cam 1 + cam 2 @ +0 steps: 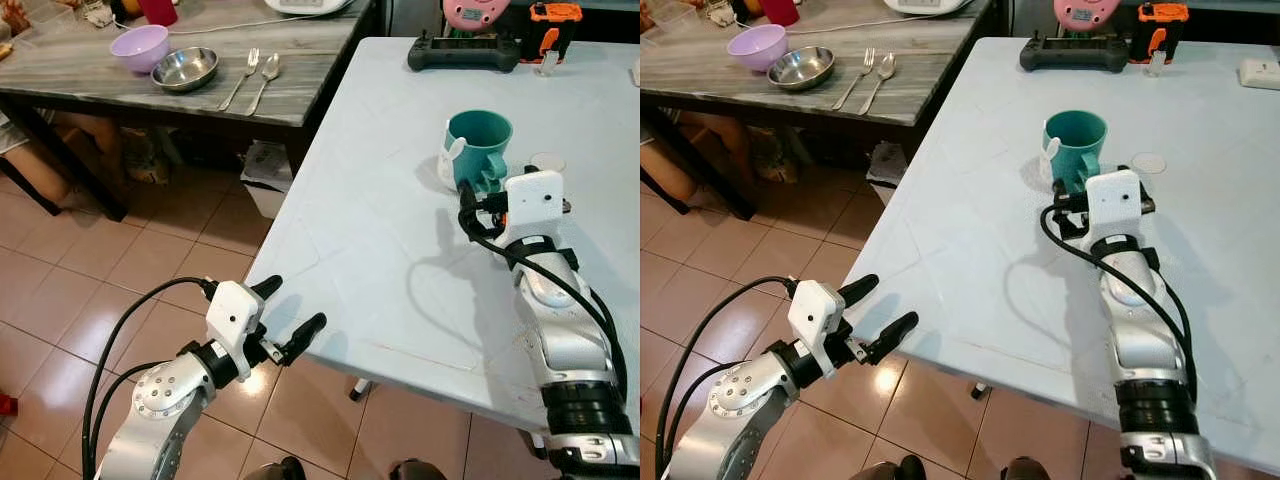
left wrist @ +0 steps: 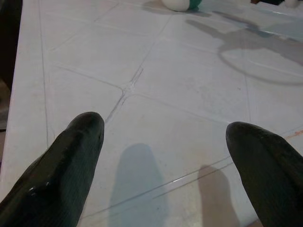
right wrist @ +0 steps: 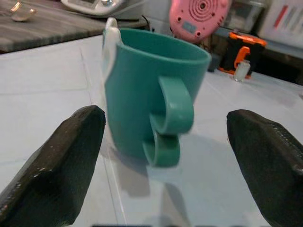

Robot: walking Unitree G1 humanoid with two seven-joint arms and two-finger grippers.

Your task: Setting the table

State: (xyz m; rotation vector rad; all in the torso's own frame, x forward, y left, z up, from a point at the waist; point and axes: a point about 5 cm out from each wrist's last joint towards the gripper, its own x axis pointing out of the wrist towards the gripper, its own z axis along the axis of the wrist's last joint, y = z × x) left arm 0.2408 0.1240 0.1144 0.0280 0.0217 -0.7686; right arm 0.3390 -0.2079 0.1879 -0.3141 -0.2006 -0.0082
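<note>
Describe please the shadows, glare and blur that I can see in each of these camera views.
Left eye view: sharp; the right arm's cable casts a looped shadow on the white table, and floor tiles show glare. Left wrist view: the left gripper has blurred open fingers, with soft shadows beneath. Right wrist view: the teal mug is fairly sharp between the right gripper's blurred open fingers.

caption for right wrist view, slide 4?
Open right gripper facing the handle of an upright teal mug on the white table.

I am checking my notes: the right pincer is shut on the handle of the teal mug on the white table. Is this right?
Not quite. The right pincer is open, its fingers either side of the teal mug on the white table, not touching the handle. The right wrist view shows it.
</note>
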